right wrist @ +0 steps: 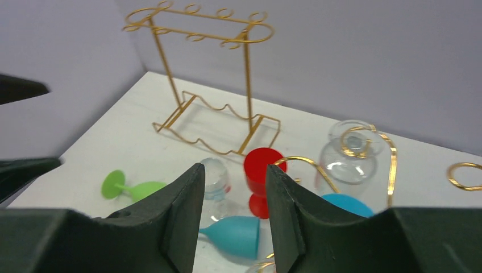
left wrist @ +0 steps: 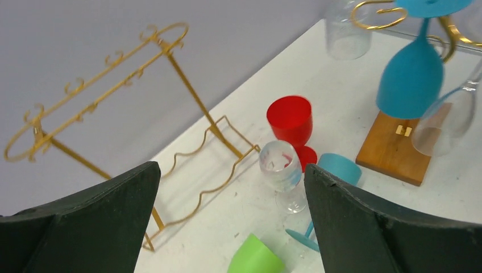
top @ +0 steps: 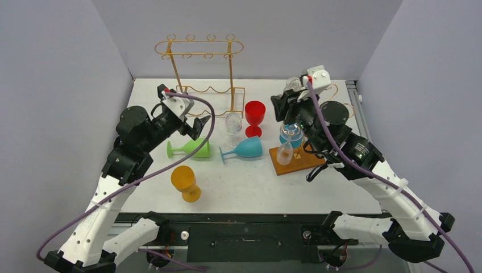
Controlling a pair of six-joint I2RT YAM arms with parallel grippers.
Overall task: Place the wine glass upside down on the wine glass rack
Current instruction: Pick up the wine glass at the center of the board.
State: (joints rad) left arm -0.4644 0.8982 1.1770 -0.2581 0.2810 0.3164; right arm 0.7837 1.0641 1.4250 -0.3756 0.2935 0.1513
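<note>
**Clear glass on the rack, right jaws parted beside it**
The clear glass [right wrist: 347, 159] is seen bowl-down in a gold loop of the rack [top: 307, 161] at the right of the surface. The right jaws are set partly open close by, with nothing held. The left jaws are spread wide and empty near the green glass [top: 190, 149]. If the foot is not fully seated, the clear glass can be dragged out by a careless retreat, and the blue glass [top: 291, 135] or the light rack itself can be knocked over.
</note>
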